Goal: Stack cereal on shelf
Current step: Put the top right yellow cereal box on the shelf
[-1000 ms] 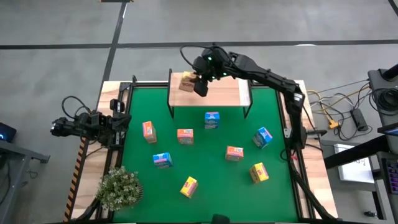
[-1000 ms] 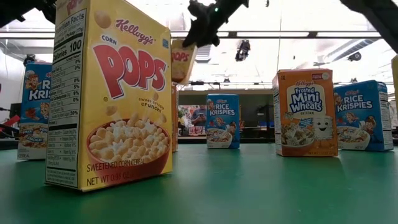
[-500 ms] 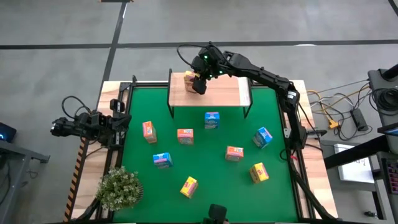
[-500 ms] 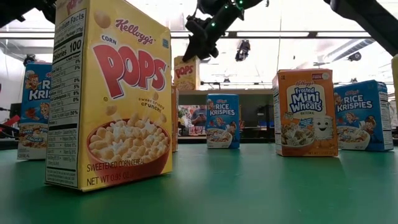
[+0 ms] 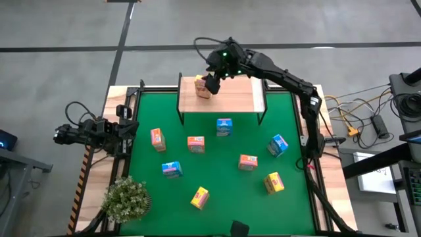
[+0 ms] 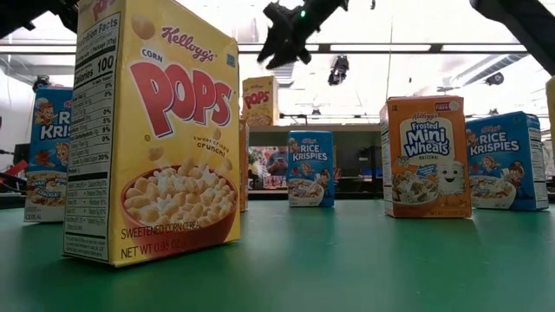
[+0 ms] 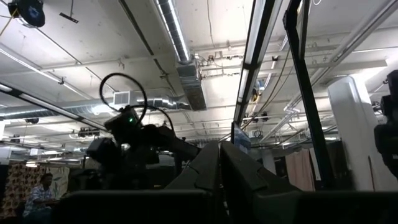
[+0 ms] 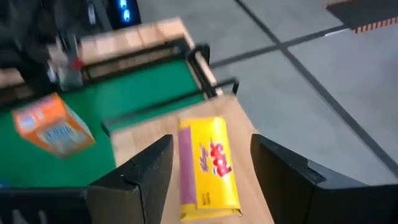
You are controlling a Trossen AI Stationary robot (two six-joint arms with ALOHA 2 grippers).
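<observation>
Cereal box (image 8: 208, 165) just beyond spread right fingers (image 8: 146, 168).

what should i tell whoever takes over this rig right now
Right hand: open, just above the yellow box it has set on the shelf, at the shelf's left end.
Left hand: shut, parked off the mat's left edge.
Done: one yellow box on the shelf, nothing stacked on it.
Left: eight boxes on the green mat: two yellow, three orange, three blue. The plant sits at the mat's near-left corner.
</observation>
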